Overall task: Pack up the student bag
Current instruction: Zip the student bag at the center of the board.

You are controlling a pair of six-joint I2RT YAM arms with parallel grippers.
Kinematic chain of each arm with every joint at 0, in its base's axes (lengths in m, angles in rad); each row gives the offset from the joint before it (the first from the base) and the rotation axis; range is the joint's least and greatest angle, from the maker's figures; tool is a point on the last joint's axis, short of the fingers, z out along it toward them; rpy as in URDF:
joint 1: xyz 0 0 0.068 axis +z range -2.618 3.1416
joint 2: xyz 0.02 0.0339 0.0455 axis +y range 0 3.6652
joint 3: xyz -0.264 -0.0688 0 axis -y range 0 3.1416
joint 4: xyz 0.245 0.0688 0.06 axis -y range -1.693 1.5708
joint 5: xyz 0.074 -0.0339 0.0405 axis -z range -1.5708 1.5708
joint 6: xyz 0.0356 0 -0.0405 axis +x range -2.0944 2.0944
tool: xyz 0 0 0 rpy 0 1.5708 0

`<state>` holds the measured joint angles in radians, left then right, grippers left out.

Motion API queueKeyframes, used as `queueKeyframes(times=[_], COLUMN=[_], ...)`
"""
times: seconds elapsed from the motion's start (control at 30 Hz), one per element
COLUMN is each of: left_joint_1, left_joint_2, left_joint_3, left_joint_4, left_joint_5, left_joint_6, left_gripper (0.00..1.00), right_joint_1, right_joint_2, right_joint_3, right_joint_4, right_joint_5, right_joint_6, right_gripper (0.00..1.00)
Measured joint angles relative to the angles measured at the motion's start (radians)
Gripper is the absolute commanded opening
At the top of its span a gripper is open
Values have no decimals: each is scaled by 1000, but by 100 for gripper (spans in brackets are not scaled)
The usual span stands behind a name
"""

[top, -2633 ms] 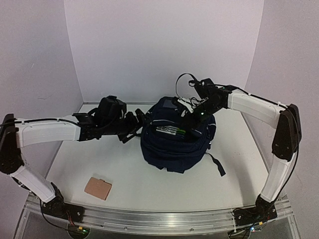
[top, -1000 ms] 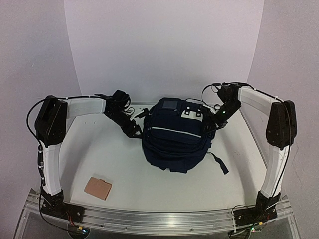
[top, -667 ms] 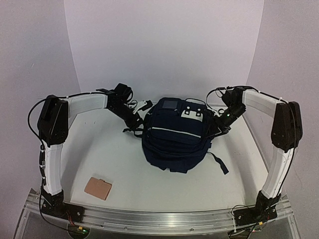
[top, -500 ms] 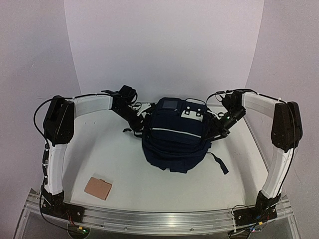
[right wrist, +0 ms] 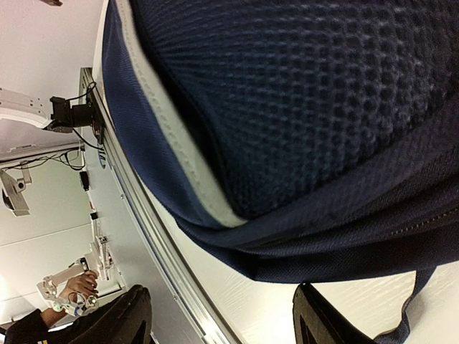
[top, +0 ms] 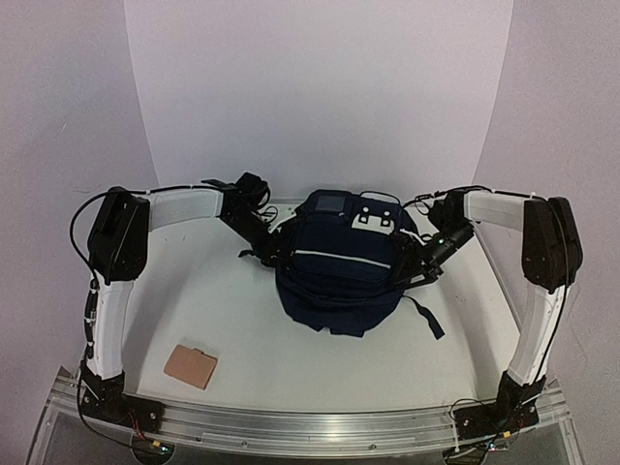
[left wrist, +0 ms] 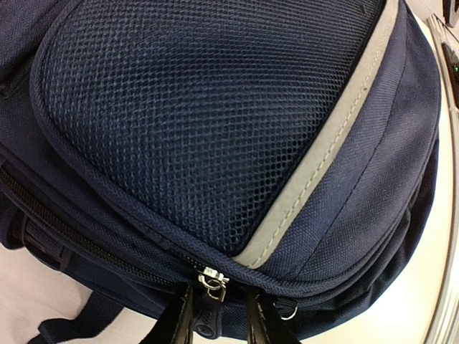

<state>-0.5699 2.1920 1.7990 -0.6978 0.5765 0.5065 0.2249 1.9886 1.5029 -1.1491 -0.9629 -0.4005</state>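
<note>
At the near left of the white desk (top: 291, 358) lies a small flat brown case (top: 191, 366), well apart from everything else. Farther back, the left arm (top: 174, 205) reaches across to the left side of the student bag (top: 339, 281). This dark navy backpack rests in the middle of the desk toward the back wall, its top with the white patch (top: 374, 221) turned away from the arm bases and a thin pale stripe (top: 344, 257) running across it. The left hand (top: 266, 250) sits right at the bag's left flank. In the wrist view its fingers (left wrist: 195, 321) stand narrowly apart with the metal zipper pull (left wrist: 213, 280) just at their tips, below the mesh pocket (left wrist: 193, 107). I cannot tell whether they pinch the pull or only flank it. On the bag's right side the right hand (top: 418, 263) is just beside the fabric, its own fingers (right wrist: 326, 319) spread wide and gripping nothing, with bare desk between them. A black strap (top: 424, 318) trails from the bag's near right corner onto the desk.
</note>
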Motion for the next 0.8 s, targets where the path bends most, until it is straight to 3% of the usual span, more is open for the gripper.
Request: queueKeyframes(times=[0.2,0.57,0.73,0.8], left_joint_1=[-8,-85,-165,-194], left_joint_2=[-36,-118,-139,-142], left_joint_3=[-62,-153,-150,-150], left_joint_4=[1,-13,-60,-73], left_joint_5=[-7,-104,-144,-143], left_joint_6=[-17,-88,-132,-150], left_gripper=[1,0,0,0], right_joint_1=[0,0,-6,-7], right_joint_2=[9,8,-14,-24], right_joint_3=[-18,-88,-136,-156], right_joint_4=[53,214,294,323], right_joint_5=[-18,-25,-26,-24], right_joint_6=[42,180,254,279], right_gripper=[57,38,17,15])
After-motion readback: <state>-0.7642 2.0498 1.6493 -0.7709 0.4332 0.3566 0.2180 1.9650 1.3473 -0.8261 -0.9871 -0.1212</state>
